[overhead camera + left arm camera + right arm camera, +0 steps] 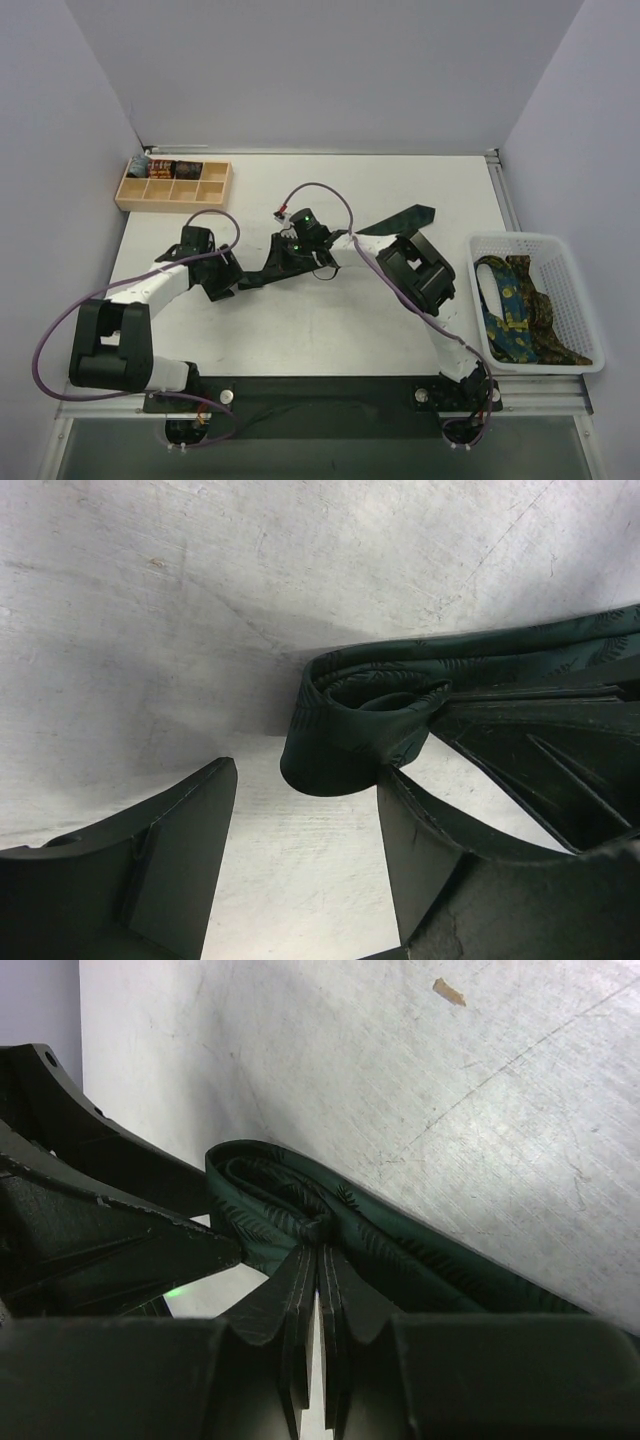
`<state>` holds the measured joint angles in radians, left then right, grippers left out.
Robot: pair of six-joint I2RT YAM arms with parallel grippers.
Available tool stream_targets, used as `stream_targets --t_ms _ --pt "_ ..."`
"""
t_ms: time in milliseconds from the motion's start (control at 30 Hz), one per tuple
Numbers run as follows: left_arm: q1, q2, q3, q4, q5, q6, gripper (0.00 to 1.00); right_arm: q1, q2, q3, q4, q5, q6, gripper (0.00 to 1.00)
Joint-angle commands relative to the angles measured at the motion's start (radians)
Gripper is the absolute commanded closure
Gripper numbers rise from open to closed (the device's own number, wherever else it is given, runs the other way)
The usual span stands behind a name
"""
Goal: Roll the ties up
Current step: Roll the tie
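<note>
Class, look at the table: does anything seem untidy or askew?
The dark green tie is only partly rolled: its coil is loose and lopsided, pinched in the right claw, the rest lying unrolled.

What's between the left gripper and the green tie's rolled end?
Nothing. In the left wrist view the dark green tie, rolled, sits at the mouth of the open left gripper, with bare table around it. The right gripper pinches it.
</note>
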<state>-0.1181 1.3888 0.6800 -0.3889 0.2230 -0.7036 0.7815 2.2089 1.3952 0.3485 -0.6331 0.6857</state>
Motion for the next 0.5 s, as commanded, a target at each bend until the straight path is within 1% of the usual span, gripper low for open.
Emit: stream_targets --t_ms 0,267,467 --pt "0.005 0.012 0.010 0.050 0.036 0.003 0.31 -0.019 0.006 0.031 0.015 -0.034 0.002 0.94" --pt "0.005 0.044 0.026 0.096 0.076 0.029 0.28 -0.027 0.021 0.044 -0.009 -0.050 -0.015 0.95" --pt "0.005 0.082 0.015 0.163 0.111 0.004 0.32 -0.028 0.029 0.048 -0.016 -0.056 -0.025 0.94"
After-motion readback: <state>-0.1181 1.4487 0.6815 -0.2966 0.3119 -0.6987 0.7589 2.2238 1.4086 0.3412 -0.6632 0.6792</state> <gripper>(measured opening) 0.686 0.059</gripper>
